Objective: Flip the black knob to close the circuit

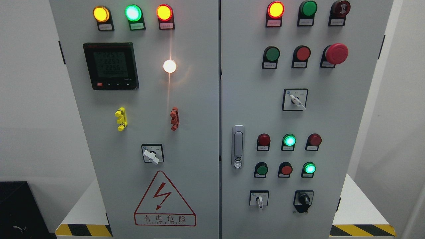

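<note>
cabinet (pixel 206 139) of grey metal fills the head view, split by a seam into two doors.

left door, counted:
- three lit lamps along the top: a yellow lamp (pixel 101 14), a green lamp (pixel 133 13) and an orange-red lamp (pixel 164 12)
- one digital meter (pixel 110 65) with a dark frame below them
- one bright white light (pixel 169 66) to the meter's right
- two small clips: a yellow clip (pixel 121 119) and a red clip (pixel 174 118)
- one white-handled switch (pixel 152 153) on a square plate
- one warning triangle (pixel 164 199) with a lightning bolt at the bottom

right door, counted:
- top row of three, of which only the red lamp (pixel 275 10) at its left glows
- second row of three, ending in one large red mushroom button (pixel 336 53)
- two more white-handled switches, one at mid height (pixel 295 100) and one low down (pixel 259 199)
- two rows of three small round lamps or buttons, with two of them glowing green (pixel 289 140) (pixel 309 168)
- one silver door latch (pixel 237 146) near the seam

black knob (pixel 303 199) sits at the lower right of the right door, just right of the low white-handled switch and below the lower glowing green lamp. how its pointer is turned is too small to read.

neither robot hand nor arm shows anywhere, so their state cannot be told, and nothing touches the black knob.

white platform (pixel 355 202) with yellow and black striping (pixel 362 229) along its front edge carries the cabinet. dark box (pixel 16 209) stands at the lower left corner.
</note>
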Motion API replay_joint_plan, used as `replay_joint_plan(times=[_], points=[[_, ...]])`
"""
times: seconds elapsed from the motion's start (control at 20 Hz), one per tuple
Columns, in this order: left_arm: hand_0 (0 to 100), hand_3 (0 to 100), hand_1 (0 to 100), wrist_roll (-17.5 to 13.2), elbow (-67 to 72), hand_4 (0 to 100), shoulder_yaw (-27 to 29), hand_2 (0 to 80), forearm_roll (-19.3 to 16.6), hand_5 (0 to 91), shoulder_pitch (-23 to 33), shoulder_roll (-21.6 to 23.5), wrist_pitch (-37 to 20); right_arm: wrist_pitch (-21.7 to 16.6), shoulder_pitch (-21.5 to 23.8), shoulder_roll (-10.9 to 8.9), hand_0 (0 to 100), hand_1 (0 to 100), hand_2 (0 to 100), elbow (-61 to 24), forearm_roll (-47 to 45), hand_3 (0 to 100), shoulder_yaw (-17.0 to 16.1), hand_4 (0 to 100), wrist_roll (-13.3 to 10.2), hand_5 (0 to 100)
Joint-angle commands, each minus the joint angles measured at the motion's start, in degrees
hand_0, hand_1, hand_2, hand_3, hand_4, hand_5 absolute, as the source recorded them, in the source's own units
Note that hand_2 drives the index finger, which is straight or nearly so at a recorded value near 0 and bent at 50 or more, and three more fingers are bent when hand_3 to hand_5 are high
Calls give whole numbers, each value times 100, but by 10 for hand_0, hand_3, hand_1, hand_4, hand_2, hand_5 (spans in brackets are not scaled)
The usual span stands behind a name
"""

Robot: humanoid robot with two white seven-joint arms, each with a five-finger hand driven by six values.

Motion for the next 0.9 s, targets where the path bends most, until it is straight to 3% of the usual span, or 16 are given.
replay_joint_plan(times=[0.0, 0.1, 0.25, 0.3, 0.35, 0.7, 0.85], points=[[120, 0, 556, -2, -132, 0, 0, 0, 0, 0, 123, 0, 5, 317, -178, 44, 0, 84, 919, -588, 280, 1000, -101, 914, 225, 970], [120, 0, 556, -2, -132, 0, 0, 0, 0, 0, 123, 0, 5, 528, -283, 44, 0, 72, 920, -633, 369, 1000, -92, 914, 383, 971], [120, 0, 556, -2, -132, 0, 0, 0, 0, 0, 123, 0, 5, 862, -433, 79, 0, 49, 920, -668, 597, 1000, -83, 914, 419, 970], [120, 0, 556, -2, -132, 0, 0, 0, 0, 0, 123, 0, 5, 941, -485, 122, 0, 46, 919, -686, 633, 1000, -83, 915, 549, 970], [120, 0, 556, -2, -132, 0, 0, 0, 0, 0, 123, 0, 5, 986, -538, 175, 0, 38, 918, -747, 642, 1000, -83, 916, 673, 971], [120, 0, 556, -2, -132, 0, 0, 0, 0, 0, 123, 0, 5, 1232, -872, 421, 0, 20, 916, -888, 817, 1000, -39, 918, 858, 970], [120, 0, 556, -2, -132, 0, 0, 0, 0, 0, 123, 0, 5, 1486, -1092, 430, 0, 15, 917, -897, 958, 1000, -31, 919, 1086, 970]])
